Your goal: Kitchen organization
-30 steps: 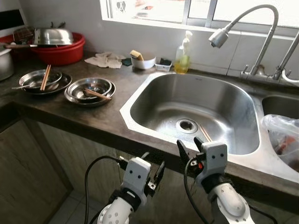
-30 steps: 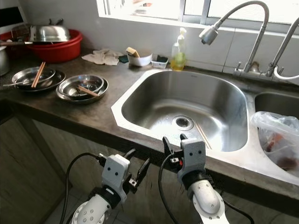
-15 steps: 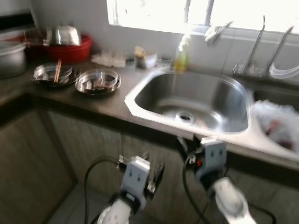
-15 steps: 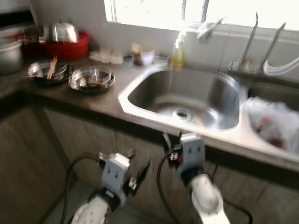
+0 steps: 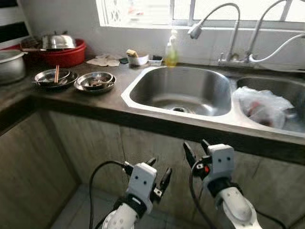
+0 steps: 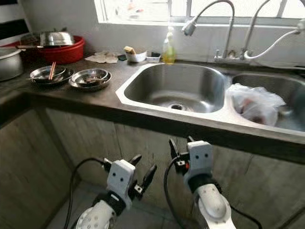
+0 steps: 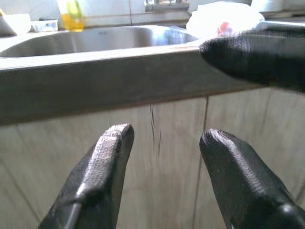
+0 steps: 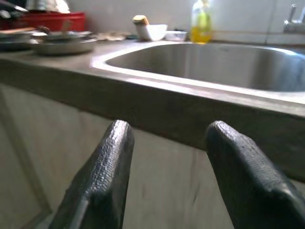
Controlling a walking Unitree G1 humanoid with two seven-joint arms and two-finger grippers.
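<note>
1. My left gripper [image 5: 159, 174] hangs low in front of the cabinet doors [image 5: 90, 143], fingers spread apart with nothing between them.
2. My right gripper [image 5: 196, 149] is a little higher, just below the counter edge, also parted and empty; its ribbed black fingers [image 8: 102, 176] point toward the sink.
3. The dark stone counter [image 5: 71, 98] runs left to right ahead of me, its front edge between my grippers and the dishes.
4. On the counter's left part sit two stacks of round steel dishes [image 5: 95, 81]; the far-left one [image 5: 52, 77] has chopsticks [image 5: 56, 73] lying in it, pointing away from me.
5. The steel sink [image 5: 181, 90] lies right of them, a crumpled plastic bag [image 5: 261, 105] in the next basin.
6. Farther back: a red tub [image 5: 64, 53] with a steel lid, a white bowl [image 5: 138, 59], a soap bottle [image 5: 171, 50], curved taps [image 5: 228, 28] under the window.
</note>
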